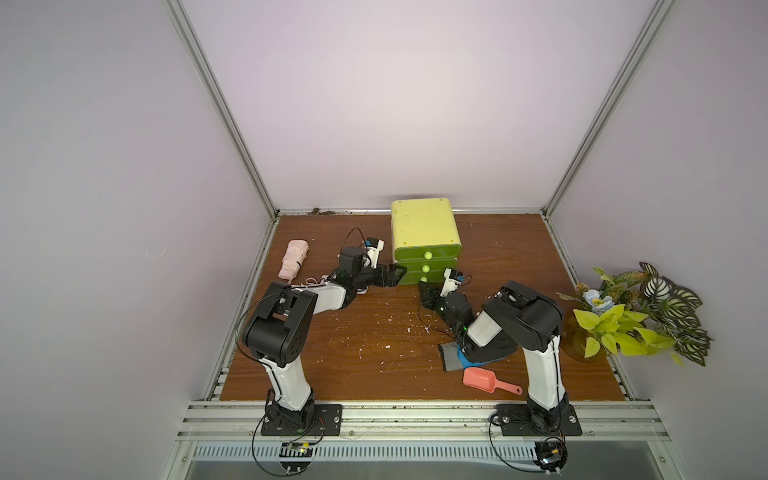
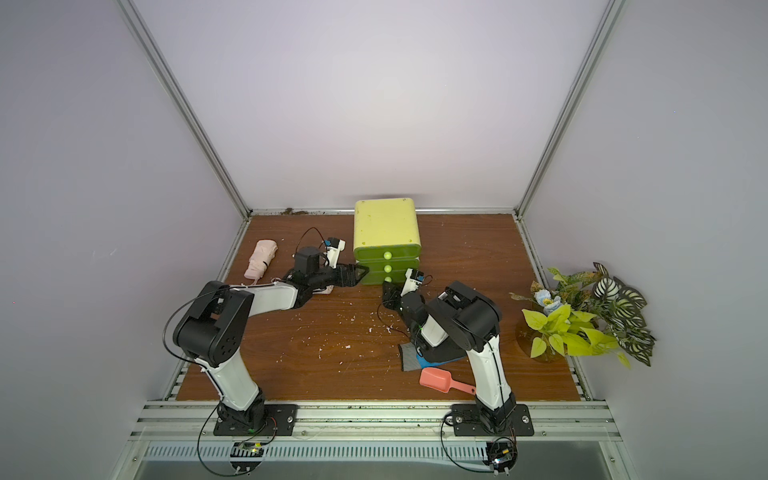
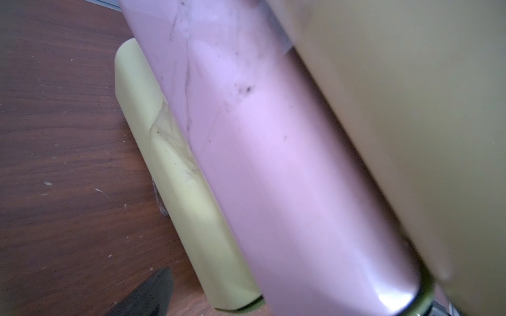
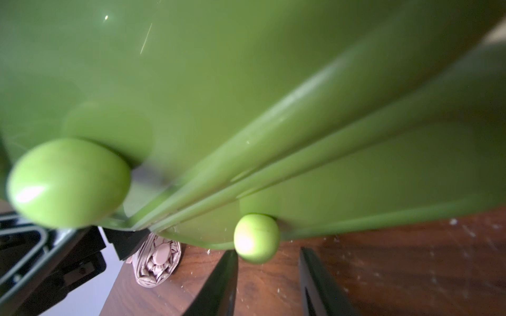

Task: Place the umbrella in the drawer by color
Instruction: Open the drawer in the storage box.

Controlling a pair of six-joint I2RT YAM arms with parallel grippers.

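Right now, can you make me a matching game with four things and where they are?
Things: 1 drawer chest; 2 pink umbrella; 3 scoop; 4 plant.
Places: a front, by the right arm's base; b back, middle; c at the table's right edge; d left side, by the wall.
Pairs: 1-b, 2-d, 3-a, 4-c.

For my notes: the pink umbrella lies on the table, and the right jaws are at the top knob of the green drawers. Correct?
Only the knob is wrong: the right gripper has its jaws at the lowest knob, as the right wrist view shows. The pink umbrella does lie on the table.
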